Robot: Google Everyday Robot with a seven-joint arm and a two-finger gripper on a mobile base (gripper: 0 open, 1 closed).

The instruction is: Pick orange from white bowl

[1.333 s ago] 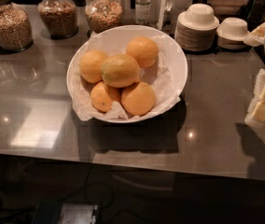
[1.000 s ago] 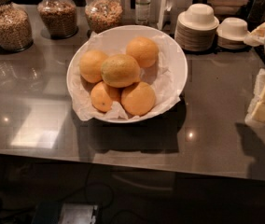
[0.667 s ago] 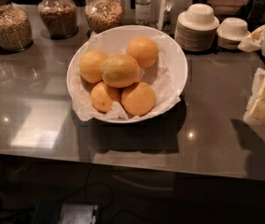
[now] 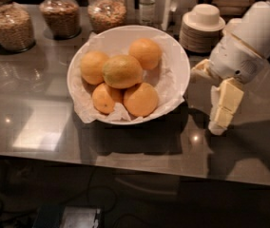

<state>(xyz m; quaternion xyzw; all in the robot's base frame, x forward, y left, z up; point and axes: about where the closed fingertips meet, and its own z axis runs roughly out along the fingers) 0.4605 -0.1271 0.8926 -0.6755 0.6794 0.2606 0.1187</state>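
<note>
The orange (image 4: 122,71) is the largest fruit, dull yellowish with an olive tinge. It lies on top in the middle of the white bowl (image 4: 174,56), which is lined with crumpled white paper. Several smaller, brighter orange fruits (image 4: 140,99) lie around it. My gripper (image 4: 205,101) is just right of the bowl's rim, low over the counter. It is open and empty; one finger (image 4: 199,71) points toward the bowl and the other finger (image 4: 224,104) points down.
Glass jars of grain (image 4: 13,24) stand along the back left of the grey counter (image 4: 40,127). A bottle (image 4: 147,6) and stacks of small white bowls (image 4: 202,26) stand at the back right, close behind my arm. The counter's front edge runs below the bowl.
My arm and gripper have moved left from the right edge to a spot close beside the bowl's right rim. The fruits and the bowl have not moved.
</note>
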